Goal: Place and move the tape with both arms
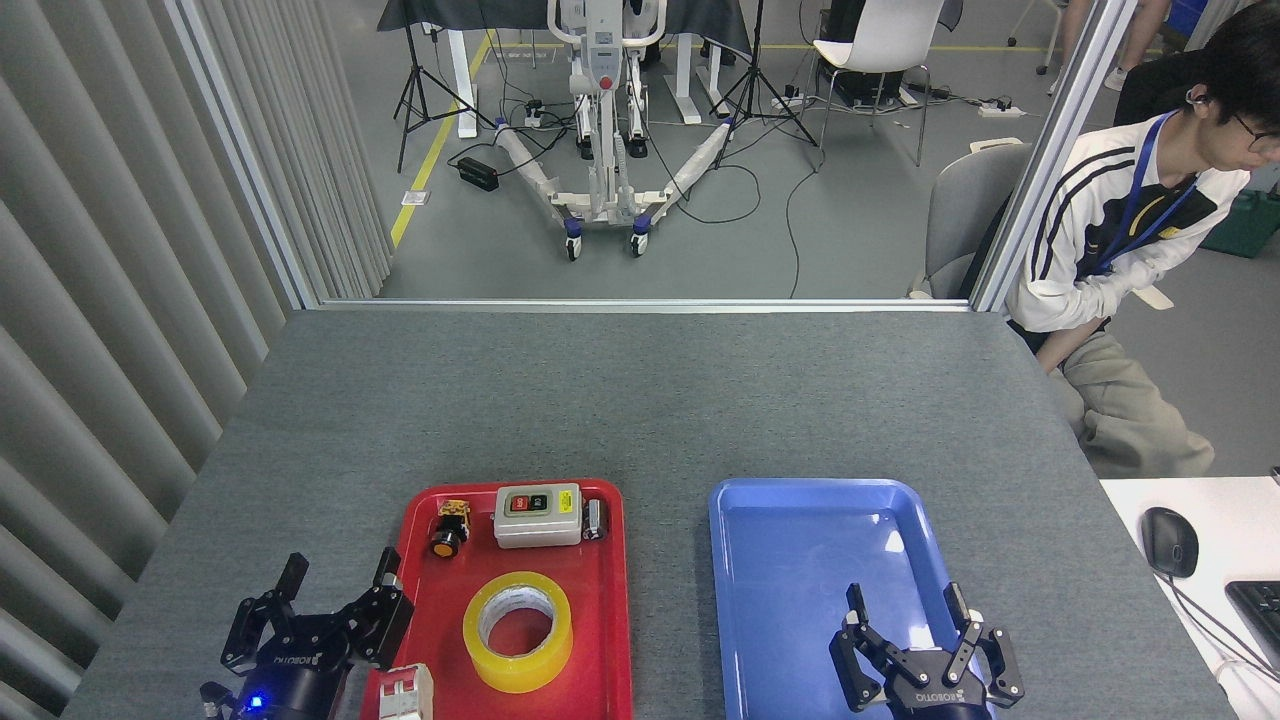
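Observation:
The yellow tape roll lies flat in the near half of the red tray, its white core facing up. To its left, at the tray's left edge, my left gripper stands open with nothing between its fingers, a blue light glowing at its wrist. Over the near part of the blue tray, my right gripper is open and holds nothing. Neither gripper touches the tape.
A grey switch box, an orange push button and a small metal part sit at the red tray's far end. A white-red breaker lies at its near left corner. A seated person is at the right.

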`<state>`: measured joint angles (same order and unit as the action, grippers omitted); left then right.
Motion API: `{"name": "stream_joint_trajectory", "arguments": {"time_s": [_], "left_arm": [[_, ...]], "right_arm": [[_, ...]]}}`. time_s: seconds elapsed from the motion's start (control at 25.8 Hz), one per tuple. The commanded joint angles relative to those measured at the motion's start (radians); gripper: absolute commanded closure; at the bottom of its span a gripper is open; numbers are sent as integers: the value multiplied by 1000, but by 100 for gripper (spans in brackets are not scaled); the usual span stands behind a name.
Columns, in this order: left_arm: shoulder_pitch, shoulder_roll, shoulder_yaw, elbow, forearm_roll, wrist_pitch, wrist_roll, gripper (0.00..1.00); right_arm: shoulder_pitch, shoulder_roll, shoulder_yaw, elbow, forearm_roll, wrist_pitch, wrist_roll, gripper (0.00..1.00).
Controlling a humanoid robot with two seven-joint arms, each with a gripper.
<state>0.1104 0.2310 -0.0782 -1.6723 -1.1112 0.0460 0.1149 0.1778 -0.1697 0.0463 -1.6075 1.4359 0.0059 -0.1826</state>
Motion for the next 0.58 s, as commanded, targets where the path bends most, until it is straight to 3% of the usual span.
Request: {"name": "stream_joint_trajectory", "arguments": {"time_s": [0.0, 0.23, 0.54], "left_arm": [[0, 1, 0, 0, 1, -2, -1, 0], [-3, 1, 1, 0, 2, -2, -23, 0], [-69, 1, -12, 28, 5, -26, -170, 0]], "right_arm": [[-3, 2, 0, 1, 0, 0, 3, 1], [-4, 2, 0, 8, 0, 0, 3, 1], [-31, 21, -22, 15, 5, -9, 5, 1]]}}
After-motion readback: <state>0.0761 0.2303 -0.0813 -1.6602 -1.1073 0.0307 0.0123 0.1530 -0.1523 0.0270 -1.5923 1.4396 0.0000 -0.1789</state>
